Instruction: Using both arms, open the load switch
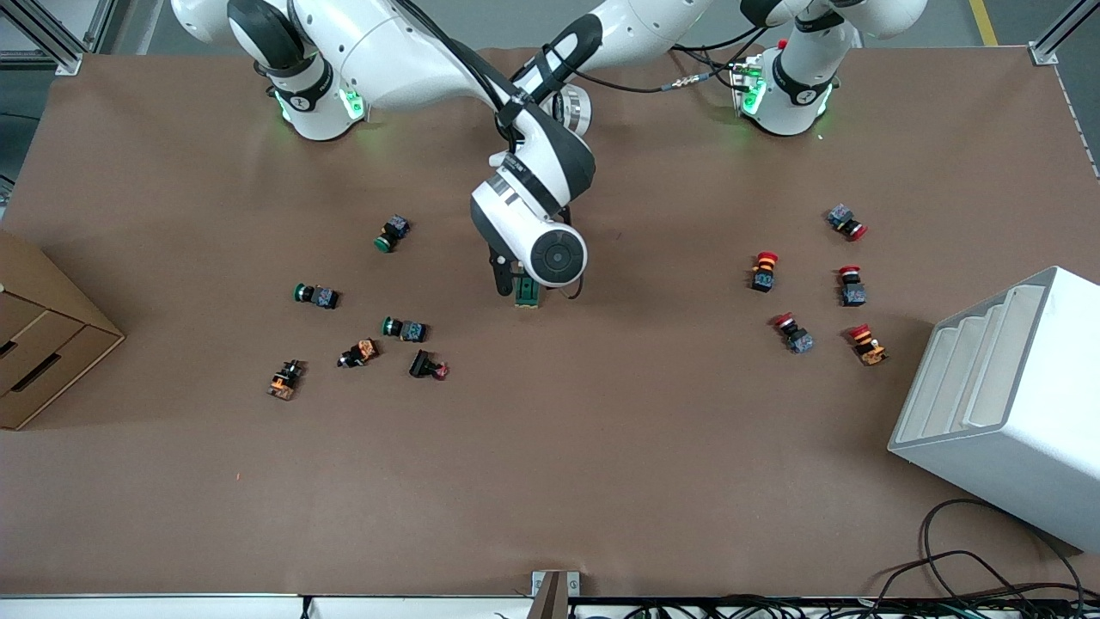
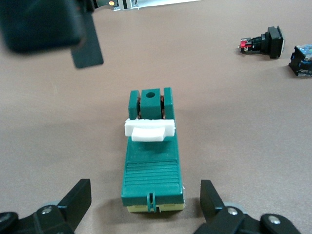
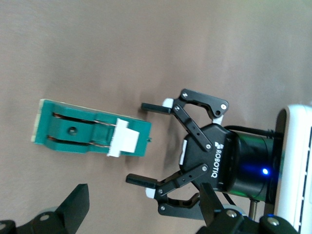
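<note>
Black left claw spread beside load switch

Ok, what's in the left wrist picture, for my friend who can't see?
A dark-green load switch with a white tab lies on the brown table, the open left hand straddling one end without touching. The right hand hangs near its other end; a push button lies off to one side.

The load switch under my left gripper is matt dark-green plastic, ribbed on its top face, with a smooth white plastic tab and a pale base edge. My left gripper's fingers are matt black, spread wide. The table below carries a matt brown, paper-like cover. My arm shells are glossy white.
</note>
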Robot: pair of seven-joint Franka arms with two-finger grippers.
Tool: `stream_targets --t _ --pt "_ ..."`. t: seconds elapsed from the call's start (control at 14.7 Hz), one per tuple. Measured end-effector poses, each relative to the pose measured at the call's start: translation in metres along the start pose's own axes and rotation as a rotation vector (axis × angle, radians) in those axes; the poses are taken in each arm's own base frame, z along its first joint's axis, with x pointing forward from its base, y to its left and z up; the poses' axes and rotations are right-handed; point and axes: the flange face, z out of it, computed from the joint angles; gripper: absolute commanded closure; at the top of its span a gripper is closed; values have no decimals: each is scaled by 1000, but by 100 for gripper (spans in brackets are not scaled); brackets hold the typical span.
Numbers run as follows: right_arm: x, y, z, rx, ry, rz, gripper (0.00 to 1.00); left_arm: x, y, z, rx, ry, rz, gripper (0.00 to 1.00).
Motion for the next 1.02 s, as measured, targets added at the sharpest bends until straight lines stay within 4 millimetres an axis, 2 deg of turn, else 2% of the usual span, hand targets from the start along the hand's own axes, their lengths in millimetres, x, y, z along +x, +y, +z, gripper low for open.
stream_targets --t 0.14,0.2,0.34,0.55,0.75,1.02 --pt "27 -14 -13 12 -18 -63 0 0 1 -1 -2 0 0 1" --pt "46 -22 -26 30 -28 -113 0 0 1 -1 -2 0 0 1" --pt "95 -35 -65 92 -19 -235 0 0 1 -1 -3 0 0 1" --pt "180 -39 -128 183 24 -473 0 0 1 -1 -2 0 0 1" --pt "268 -35 -178 249 71 -690 0 2 2 -1 -3 2 -3 1" --pt "372 -5 -225 267 160 -991 0 17 8 -5 20 -17 -53 1"
